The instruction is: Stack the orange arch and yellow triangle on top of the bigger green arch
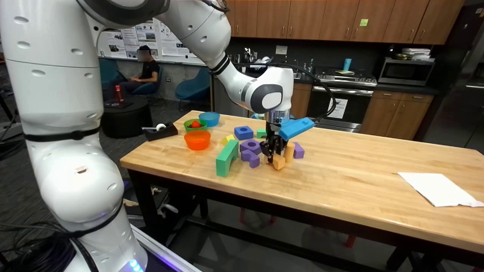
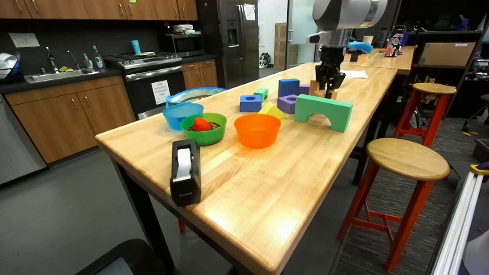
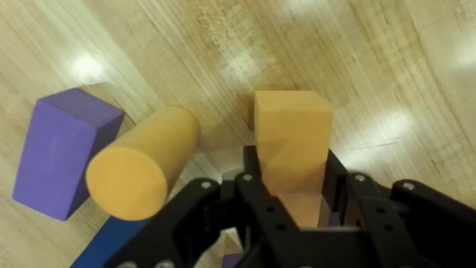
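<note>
The gripper [image 3: 292, 167] has its jaws tight on the orange arch [image 3: 293, 123], 1 finger against each long side, the gap no wider than the piece; I record it as held. Location: low at the table [image 1: 359, 177], near the upright orange cylinder [image 3: 128, 182]. Whether its underside meets the wood, I cannot tell. Long axis: top to bottom in the wrist view, 1 end clear towards the top, the other end lost behind the gripper. Its cut-out is concealed. In an exterior view the orange arch [image 1: 279, 162] shows 1 end in front of the fingers, the remainder mostly covered.

The bigger green arch [image 2: 324, 105] stands upright on its 2 feet, hollow downward, long axis level, its right end nearer the camera in an exterior view. It screens part of the orange shapes [image 2: 315, 89] beyond it, which run together.

The yellow triangle [image 2: 272, 110] lies on the table, ridge uppermost, near the orange bowl [image 2: 256, 131]; in an exterior view the yellow triangle [image 1: 228, 139] is partly masked by the bigger green arch.

The smaller green arch [image 1: 261, 133] is partly covered by the gripper. The blue block [image 3: 108, 242] is cut off by the wrist view's lower edge; of a purple piece [image 3: 230, 261], only a corner shows.
</note>
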Motion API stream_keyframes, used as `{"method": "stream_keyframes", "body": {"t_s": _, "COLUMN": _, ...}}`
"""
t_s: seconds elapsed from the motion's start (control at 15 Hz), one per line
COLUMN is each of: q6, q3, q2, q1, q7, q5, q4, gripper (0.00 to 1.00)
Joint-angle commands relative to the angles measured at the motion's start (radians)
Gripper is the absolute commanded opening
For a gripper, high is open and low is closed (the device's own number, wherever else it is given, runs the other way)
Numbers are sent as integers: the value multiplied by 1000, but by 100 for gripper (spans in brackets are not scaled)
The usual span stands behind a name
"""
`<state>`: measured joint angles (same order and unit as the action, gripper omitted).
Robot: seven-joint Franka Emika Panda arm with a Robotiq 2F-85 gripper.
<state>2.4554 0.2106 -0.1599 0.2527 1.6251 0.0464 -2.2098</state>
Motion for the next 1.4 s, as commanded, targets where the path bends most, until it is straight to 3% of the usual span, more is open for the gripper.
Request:
{"method": "stream_keyframes", "body": {"t_s": 0.0, "q6": -9, "q3": 10, "q2": 102, "q1": -9, "q7": -170, "q5": -86, "q4": -52, "gripper": 16}}
{"method": "stream_keyframes", "body": {"t_s": 0.4, "q6": -84, "q3": 5, "q2": 251, "q1": -16, "q7": -411, "q5": -169, "q4": -129, "gripper": 16}}
{"method": "stream_keyframes", "body": {"t_s": 0.87, "q6": -94, "q3": -13, "q2": 439, "q1": -29, "q7": -688, "q5": -216, "q4": -248, "gripper": 16}}
{"method": "stream_keyframes", "body": {"t_s": 1.33, "q6": -186, "q3": -26, "q2": 570, "q1": -79, "q7": -842, "q5": -206, "q4": -341, "gripper": 16}}
